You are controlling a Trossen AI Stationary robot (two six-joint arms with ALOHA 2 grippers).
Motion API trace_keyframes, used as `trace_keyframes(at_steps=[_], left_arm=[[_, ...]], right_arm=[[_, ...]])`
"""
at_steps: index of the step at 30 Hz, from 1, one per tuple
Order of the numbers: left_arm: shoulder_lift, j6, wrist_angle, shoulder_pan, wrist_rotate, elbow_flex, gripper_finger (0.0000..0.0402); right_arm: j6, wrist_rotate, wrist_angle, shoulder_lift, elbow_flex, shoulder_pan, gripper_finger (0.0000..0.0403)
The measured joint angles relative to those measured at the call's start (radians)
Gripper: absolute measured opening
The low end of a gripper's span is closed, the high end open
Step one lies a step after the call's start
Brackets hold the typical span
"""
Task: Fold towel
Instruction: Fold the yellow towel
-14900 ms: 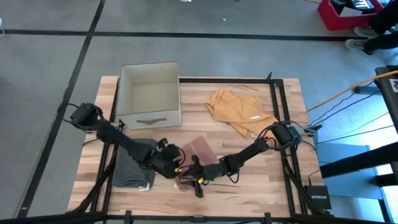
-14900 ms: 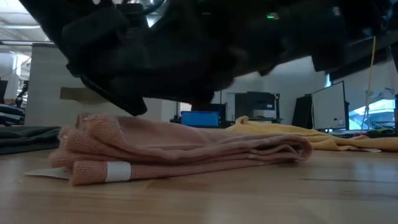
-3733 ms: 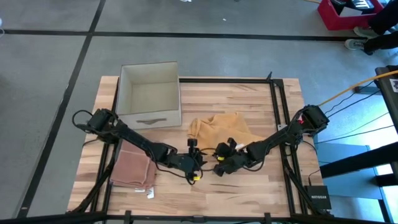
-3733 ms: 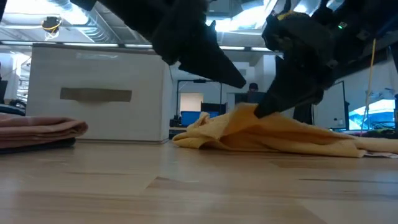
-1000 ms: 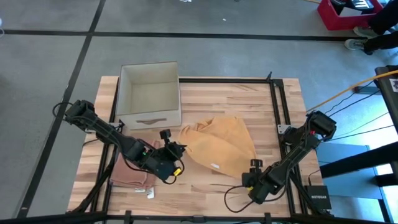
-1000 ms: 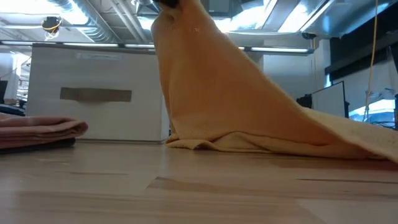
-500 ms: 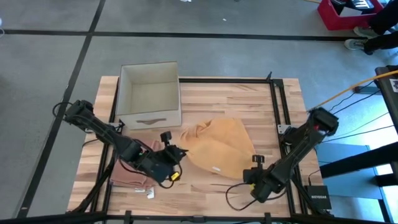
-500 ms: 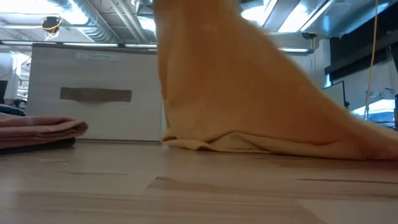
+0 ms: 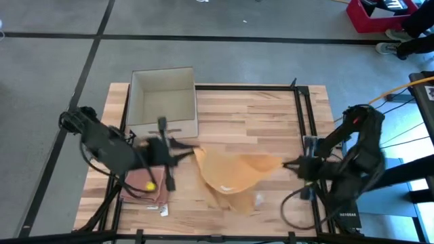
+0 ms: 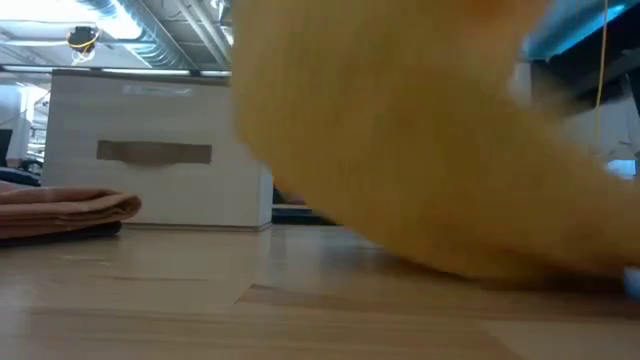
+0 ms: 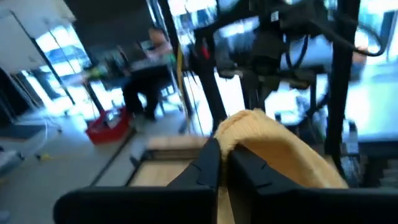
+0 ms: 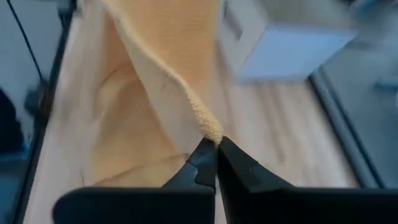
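**Towel Held at Two Corners Above the Counter**

1. Left gripper (image 9: pixel 192 150): my jaws are closed on one corner of the yellow towel (image 9: pixel 234 173). In the high view this gripper sits in front of the box (image 9: pixel 163 102), near the middle of the counter (image 9: pixel 271 115). In the left wrist view, the fingers (image 11: pixel 208 165) pinch a rolled edge of the towel (image 11: pixel 273 149) between them.

2. Right gripper (image 9: pixel 285 165): my jaws are closed on the opposite corner of the towel, close to the right-hand frame rail of the counter. In the right wrist view the fingers (image 12: pixel 202 163) clamp a hemmed corner, and the cloth (image 12: pixel 155 93) spreads away from them toward the box (image 12: pixel 292 37).

3. Towel position: it spans between my two grippers, stretched across the middle of the counter, with a lower fold drooping toward the front edge. In the low view the cloth (image 10: pixel 420 140) fills much of the upper right of the frame and hangs above the counter surface (image 10: pixel 200 310).

4. Other items: a folded pink towel (image 10: pixel 65 208) lies on a dark cloth at the left side of the counter, in front of the box (image 10: pixel 160 150).

5. Labels and writing: a small white tag (image 9: pixel 258 198) shows beside the towel's lower fold; nothing on it can be read. A slot handle (image 10: pixel 154 152) marks the box front, with no text.
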Motion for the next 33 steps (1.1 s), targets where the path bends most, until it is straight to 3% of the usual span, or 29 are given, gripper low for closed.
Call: trace_keyframes(at_steps=[7,22,33], left_arm=[[-0.012,0.138,0.006,0.032,-0.106,0.169,0.0009],[-0.019,0.113,-0.013,0.134,-0.108,0.198,0.001],[-0.026,0.158,-0.006,0.179,-0.116,0.202,0.001]], right_arm=[[-0.209,0.225,-0.025,0.001,0.314,-0.009,0.0005],[-0.503,0.327,-0.019,0.002,0.616,-0.16,0.0003],[-1.035,0.522,0.417,-0.022,0.615,-0.158,0.0002]])
